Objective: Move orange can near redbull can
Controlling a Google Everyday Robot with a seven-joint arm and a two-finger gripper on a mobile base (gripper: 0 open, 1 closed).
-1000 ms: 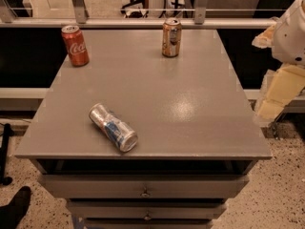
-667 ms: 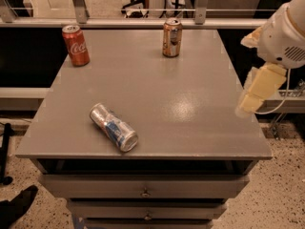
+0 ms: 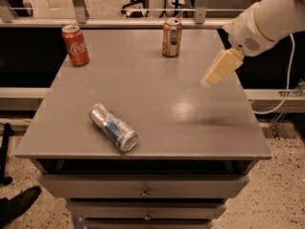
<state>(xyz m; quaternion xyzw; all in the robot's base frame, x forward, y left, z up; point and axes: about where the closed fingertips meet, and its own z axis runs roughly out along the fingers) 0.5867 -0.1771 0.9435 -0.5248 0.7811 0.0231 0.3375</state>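
Upright orange can (image 3: 172, 37) left of fingers (image 3: 220, 69), apart

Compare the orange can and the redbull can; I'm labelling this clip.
The orange can stands upright at the far edge of the table; the redbull can lies on its side near the front. The orange can is bronze-orange; the redbull can silver and blue. Both have silver tops. The gripper hovers over the table's right side, touching neither.
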